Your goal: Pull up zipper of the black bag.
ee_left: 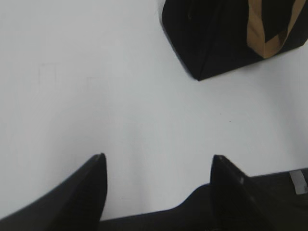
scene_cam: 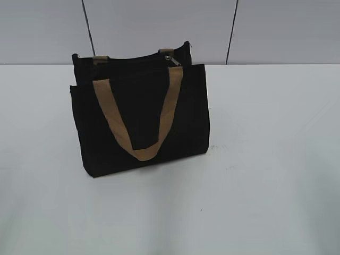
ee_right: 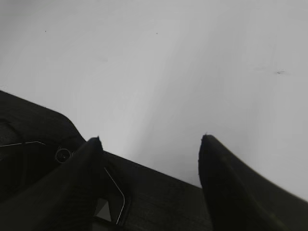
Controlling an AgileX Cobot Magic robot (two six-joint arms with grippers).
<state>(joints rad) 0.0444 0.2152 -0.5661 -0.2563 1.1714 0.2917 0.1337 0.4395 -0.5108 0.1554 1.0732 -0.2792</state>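
Observation:
The black bag (scene_cam: 141,119) stands upright on the white table, left of the middle in the exterior view, with a tan strap handle (scene_cam: 139,127) hanging down its front. The small silvery zipper pull (scene_cam: 168,58) sits at the right end of the bag's top edge. In the left wrist view a lower corner of the bag (ee_left: 211,43) shows at the top right, far from my left gripper (ee_left: 158,161), which is open and empty over bare table. My right gripper (ee_right: 150,139) is open and empty; no bag shows in its view. Neither gripper appears in the exterior view.
The white table (scene_cam: 265,159) stretches around the bag. A grey panelled wall (scene_cam: 159,26) rises just behind the bag. A dark part of the robot's base (ee_right: 43,139) lies under my right gripper.

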